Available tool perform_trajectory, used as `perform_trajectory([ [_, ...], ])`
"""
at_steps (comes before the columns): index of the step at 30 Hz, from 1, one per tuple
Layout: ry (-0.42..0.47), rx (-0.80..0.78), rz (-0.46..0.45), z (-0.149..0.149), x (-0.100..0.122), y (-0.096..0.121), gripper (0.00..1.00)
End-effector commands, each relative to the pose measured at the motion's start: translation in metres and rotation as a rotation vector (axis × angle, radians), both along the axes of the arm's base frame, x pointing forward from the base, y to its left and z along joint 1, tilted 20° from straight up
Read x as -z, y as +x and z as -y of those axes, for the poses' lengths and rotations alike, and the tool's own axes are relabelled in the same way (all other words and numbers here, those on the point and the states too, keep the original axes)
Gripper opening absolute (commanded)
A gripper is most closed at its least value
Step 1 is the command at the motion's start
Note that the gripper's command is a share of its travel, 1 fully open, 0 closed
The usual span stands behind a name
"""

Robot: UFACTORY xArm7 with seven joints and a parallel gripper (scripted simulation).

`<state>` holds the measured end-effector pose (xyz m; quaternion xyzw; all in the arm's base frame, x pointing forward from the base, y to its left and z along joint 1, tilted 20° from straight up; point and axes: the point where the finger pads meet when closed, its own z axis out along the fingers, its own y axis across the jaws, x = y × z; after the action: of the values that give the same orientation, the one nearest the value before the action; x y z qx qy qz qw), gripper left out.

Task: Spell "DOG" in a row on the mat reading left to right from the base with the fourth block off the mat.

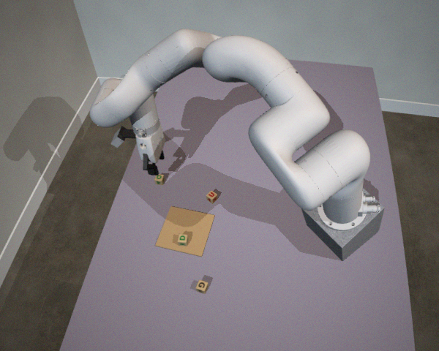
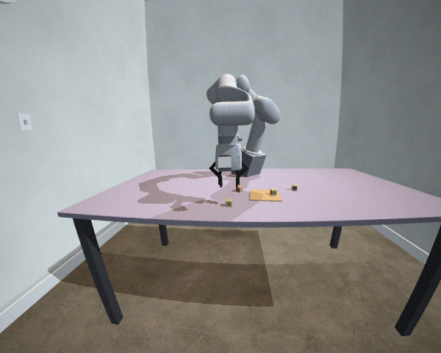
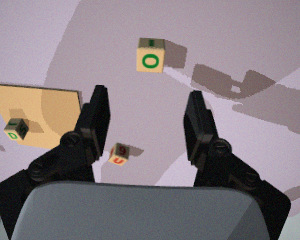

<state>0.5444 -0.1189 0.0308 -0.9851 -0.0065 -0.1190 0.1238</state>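
My gripper (image 1: 157, 164) (image 2: 228, 185) (image 3: 147, 102) is partly open and empty, above the table close to the O block. The O block (image 1: 159, 179) (image 2: 228, 202) (image 3: 150, 60) stands on the table off the mat, its green O on top, beyond the fingertips in the wrist view. The D block (image 1: 182, 239) (image 2: 273, 192) (image 3: 16, 129) sits on the orange mat (image 1: 167, 227) (image 2: 256, 195) (image 3: 60, 107), its green D on top. The G block (image 1: 201, 286) (image 2: 294, 187) is off the mat; only its edge shows in the wrist view.
The U block (image 1: 211, 196) (image 2: 239, 188) (image 3: 119, 154), with a red letter on top, lies off the mat on the robot's side. The O block is near the table edge farthest from the robot's base (image 1: 342, 234). The arm's shadow falls across the table and part of the mat.
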Motion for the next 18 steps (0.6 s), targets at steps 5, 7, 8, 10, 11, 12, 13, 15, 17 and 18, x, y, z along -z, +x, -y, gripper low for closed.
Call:
perform_trajectory([
  [5,-0.001,0.001,0.003,-0.001,0.005,0.003,0.63],
  [7,-0.001,0.001,0.003,-0.001,0.006,0.003,0.63],
  [8,-0.001,0.001,0.003,-0.001,0.007,0.003,0.63],
  [10,-0.001,0.001,0.003,-0.002,0.01,0.004,0.63],
  [11,-0.001,0.001,0.003,-0.002,0.011,0.004,0.63],
  [12,-0.001,0.001,0.003,-0.003,0.013,0.005,0.63],
  [13,-0.001,0.001,0.003,-0.003,0.014,0.005,0.63],
  [15,-0.001,0.001,0.003,-0.004,0.017,0.006,0.63],
  [17,-0.001,0.001,0.003,-0.005,0.02,0.007,0.63],
  [18,-0.001,0.001,0.003,-0.005,0.022,0.007,0.63],
])
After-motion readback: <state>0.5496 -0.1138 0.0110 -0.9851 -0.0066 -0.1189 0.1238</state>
